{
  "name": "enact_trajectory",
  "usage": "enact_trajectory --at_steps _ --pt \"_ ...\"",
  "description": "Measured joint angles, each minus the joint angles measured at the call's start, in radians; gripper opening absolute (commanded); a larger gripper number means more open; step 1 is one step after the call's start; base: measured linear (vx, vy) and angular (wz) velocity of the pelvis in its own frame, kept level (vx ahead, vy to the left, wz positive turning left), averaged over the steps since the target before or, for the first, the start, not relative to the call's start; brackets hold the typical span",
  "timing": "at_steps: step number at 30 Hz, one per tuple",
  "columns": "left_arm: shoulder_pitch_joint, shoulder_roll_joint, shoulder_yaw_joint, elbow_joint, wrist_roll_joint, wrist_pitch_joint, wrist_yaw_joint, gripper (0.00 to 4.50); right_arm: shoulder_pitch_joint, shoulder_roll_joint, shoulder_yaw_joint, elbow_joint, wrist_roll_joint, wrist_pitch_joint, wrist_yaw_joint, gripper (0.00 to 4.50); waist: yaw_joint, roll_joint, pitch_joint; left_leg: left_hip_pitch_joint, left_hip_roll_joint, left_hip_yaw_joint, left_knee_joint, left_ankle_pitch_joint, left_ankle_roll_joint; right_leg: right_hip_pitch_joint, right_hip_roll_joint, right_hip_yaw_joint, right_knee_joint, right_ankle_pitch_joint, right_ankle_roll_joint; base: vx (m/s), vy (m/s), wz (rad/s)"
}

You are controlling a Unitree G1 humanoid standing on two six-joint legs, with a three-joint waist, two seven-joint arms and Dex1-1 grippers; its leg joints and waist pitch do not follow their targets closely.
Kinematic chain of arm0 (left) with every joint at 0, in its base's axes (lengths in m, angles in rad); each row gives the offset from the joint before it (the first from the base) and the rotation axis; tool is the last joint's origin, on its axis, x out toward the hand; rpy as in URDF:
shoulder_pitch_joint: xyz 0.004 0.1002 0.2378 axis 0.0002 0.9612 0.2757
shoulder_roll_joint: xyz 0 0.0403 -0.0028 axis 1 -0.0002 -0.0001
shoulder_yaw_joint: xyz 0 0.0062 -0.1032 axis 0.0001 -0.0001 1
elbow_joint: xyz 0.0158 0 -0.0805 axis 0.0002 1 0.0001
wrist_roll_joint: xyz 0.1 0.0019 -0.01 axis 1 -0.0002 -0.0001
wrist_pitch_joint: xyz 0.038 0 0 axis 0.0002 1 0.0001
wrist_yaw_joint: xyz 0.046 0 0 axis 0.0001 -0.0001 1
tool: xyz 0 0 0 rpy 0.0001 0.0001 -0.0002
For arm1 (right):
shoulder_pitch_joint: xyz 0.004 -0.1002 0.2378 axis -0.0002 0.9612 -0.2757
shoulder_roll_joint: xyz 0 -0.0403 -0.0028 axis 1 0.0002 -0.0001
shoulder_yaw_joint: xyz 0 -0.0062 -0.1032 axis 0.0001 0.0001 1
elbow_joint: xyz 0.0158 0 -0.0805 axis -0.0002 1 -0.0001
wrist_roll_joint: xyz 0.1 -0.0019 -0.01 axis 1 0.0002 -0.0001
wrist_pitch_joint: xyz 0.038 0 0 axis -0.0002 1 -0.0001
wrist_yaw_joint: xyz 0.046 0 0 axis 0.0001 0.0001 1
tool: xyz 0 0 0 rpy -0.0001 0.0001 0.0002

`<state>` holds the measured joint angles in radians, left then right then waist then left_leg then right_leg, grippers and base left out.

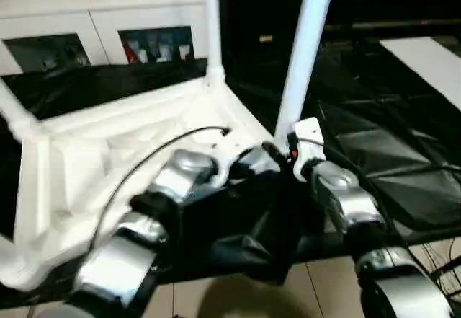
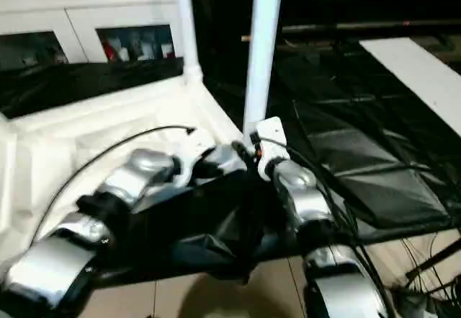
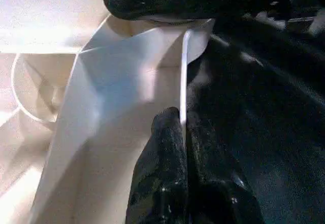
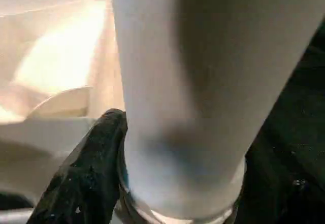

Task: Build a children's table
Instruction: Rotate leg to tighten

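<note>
Left fingers [image 3: 162,178] pinching tabletop [image 1: 79,152] rim; right gripper [image 4: 172,183] around leg [image 1: 306,51]

Passage between the two upright legs [image 1: 306,51] [image 1: 211,26] is open. The near corner is blocked by both grippers [image 3: 185,148] [image 4: 152,183].

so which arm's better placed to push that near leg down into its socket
Right. The right gripper is already clamped around the near leg just above its socket, while the left gripper pinches the tabletop's edge, steadying it.

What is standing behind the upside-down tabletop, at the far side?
Behind the tabletop stands a white cabinet with glass doors; coloured items show inside. Its lower part is hidden.
</note>
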<state>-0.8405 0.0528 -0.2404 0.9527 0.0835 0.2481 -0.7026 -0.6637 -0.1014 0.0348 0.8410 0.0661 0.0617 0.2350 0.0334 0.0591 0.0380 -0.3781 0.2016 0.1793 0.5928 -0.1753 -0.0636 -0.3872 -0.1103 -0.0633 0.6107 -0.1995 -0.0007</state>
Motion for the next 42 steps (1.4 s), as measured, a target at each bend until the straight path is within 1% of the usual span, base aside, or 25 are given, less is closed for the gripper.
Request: enact_trajectory --at_steps 3,7,8,9,11,13,14,16,18,21,24,26,29,33,37,42 --pt "-0.018 -0.013 0.01 0.031 -0.001 0.0 0.021 0.0 -0.025 0.017 -0.029 0.044 0.002 -0.014 -0.023 2.7 0.0 0.001 0.0 0.0 0.0 0.0 0.0 0.0 0.0 0.0 0.0 0.0 0.0 0.0 0.0 0.0 0.0 0.0" --pt "-0.025 -0.016 0.011 0.044 -0.001 -0.004 0.021 0.0 -0.026 0.02 -0.047 0.067 0.003 -0.05 -0.01 2.7 0.001 0.0 0.0 0.0 0.0 0.0 0.0 0.0 0.0 0.0 0.0 0.0 -0.001 0.0 0.0 0.0 0.0 0.0" --pt "-0.027 -0.016 0.012 0.048 -0.001 -0.005 0.021 0.0 -0.026 0.021 -0.049 0.069 0.004 -0.056 -0.009 3.26 0.001 0.0 0.0 0.0 0.0 0.0 0.0 0.0 0.0 0.001 0.0 0.0 -0.001 0.0 0.0 0.0 0.0 0.0" --pt "-0.028 -0.013 0.012 0.048 -0.001 -0.005 0.019 0.0 -0.025 0.019 -0.052 0.07 0.004 -0.066 0.0 3.39 0.001 0.0 0.0 0.0 0.0 0.0 0.0 0.0 0.0 0.0 0.0 -0.001 -0.001 0.0 0.0 0.0 0.0 0.0" --pt "-0.028 -0.005 0.014 0.049 -0.001 -0.006 0.017 0.0 -0.016 0.018 -0.058 0.057 0.024 -0.075 0.046 3.39 -0.002 0.0 0.0 0.0 0.0 0.0 -0.001 0.0 0.0 0.0 0.0 -0.001 -0.001 0.0 0.0 0.0 0.0 0.0" --pt "-0.028 0.004 0.015 0.049 -0.001 -0.01 0.003 0.0 0.003 0.005 -0.058 0.033 0.036 -0.074 0.101 3.59 -0.004 0.0 0.0 -0.001 0.0 0.0 -0.001 0.0 0.0 0.0 0.0 -0.001 -0.001 0.0 0.0 0.0 0.0 0.0" --pt "-0.027 0.007 0.016 0.049 -0.001 -0.012 -0.003 0.0 0.004 0.0 -0.057 0.031 0.041 -0.073 0.117 3.59 -0.005 0.0 0.0 -0.001 0.001 0.0 -0.002 0.0 0.0 -0.001 0.0 -0.001 -0.001 0.0 0.0 0.0 0.0 0.0" --pt "-0.023 0.018 0.013 0.046 0.001 -0.031 -0.035 0.0 0.038 -0.032 -0.042 -0.019 0.047 -0.069 0.192 3.59 -0.002 0.0 0.0 -0.002 0.001 0.0 -0.003 0.0 0.0 -0.002 0.0 -0.002 -0.001 0.0 0.001 0.0 0.0 0.0" --pt "-0.006 0.036 0.009 0.02 0.0 -0.043 -0.069 0.0 0.091 -0.094 -0.012 -0.095 0.047 -0.07 0.304 3.59 0.002 0.002 0.0 -0.005 0.001 0.0 -0.004 0.0 0.0 -0.003 0.0 -0.003 -0.001 -0.001 0.002 0.0 0.0 0.0" --pt "0.018 0.062 0.008 -0.011 -0.001 -0.056 -0.101 0.0 0.135 -0.143 0.015 -0.155 0.048 -0.071 0.409 3.59 -0.002 0.002 0.0 -0.006 0.003 0.0 -0.004 0.002 0.003 -0.004 0.002 -0.003 -0.001 -0.001 0.002 0.0 0.0 0.0" --pt "0.051 0.086 0.007 -0.064 -0.002 -0.058 -0.134 0.0 0.182 -0.189 0.032 -0.221 0.053 -0.074 0.489 3.59 -0.001 0.003 0.0 -0.006 0.004 0.0 -0.005 0.002 0.003 -0.005 0.002 -0.003 -0.001 -0.001 0.002 0.0 0.0 0.0" --pt "0.066 0.096 0.007 -0.089 -0.003 -0.059 -0.146 0.0 0.199 -0.201 0.034 -0.253 0.061 -0.07 0.521 3.59 -0.001 0.004 0.0 -0.006 0.004 0.0 -0.004 0.002 0.003 -0.007 0.003 -0.003 -0.001 -0.001 0.002 0.0 0.0 0.0" --pt "0.094 0.108 0.008 -0.136 -0.012 -0.06 -0.174 0.0 0.221 -0.225 0.039 -0.289 0.074 -0.063 0.569 3.59 0.002 0.004 0.0 -0.009 0.004 0.0 -0.004 0.003 0.005 -0.01 0.003 -0.003 -0.001 -0.001 0.002 0.0 0.0 0.0" --pt "0.14 0.131 0.01 -0.202 -0.027 -0.067 -0.204 0.0 0.237 -0.235 0.041 -0.311 0.088 -0.064 0.608 3.59 0.001 0.004 0.0 -0.01 0.004 0.001 -0.005 0.003 0.005 -0.012 0.003 -0.003 -0.001 -0.001 0.002 0.0 0.0 0.0" --pt "0.184 0.148 0.012 -0.265 -0.037 -0.066 -0.227 0.0 0.236 -0.239 0.042 -0.311 0.084 -0.07 0.615 3.59 0.0 0.004 0.001 -0.01 0.004 0.001 -0.005 0.003 0.005 -0.013 0.003 -0.002 -0.001 -0.001 0.002 0.0 0.0 0.0" --pt "0.207 0.168 0.002 -0.308 -0.039 -0.052 -0.271 0.0 0.231 -0.246 0.055 -0.311 0.069 -0.074 0.625 3.59 0.002 0.004 0.001 -0.01 0.004 0.002 -0.005 0.002 0.003 -0.012 0.003 -0.002 -0.001 -0.001 0.002 0.0 0.0 0.0"
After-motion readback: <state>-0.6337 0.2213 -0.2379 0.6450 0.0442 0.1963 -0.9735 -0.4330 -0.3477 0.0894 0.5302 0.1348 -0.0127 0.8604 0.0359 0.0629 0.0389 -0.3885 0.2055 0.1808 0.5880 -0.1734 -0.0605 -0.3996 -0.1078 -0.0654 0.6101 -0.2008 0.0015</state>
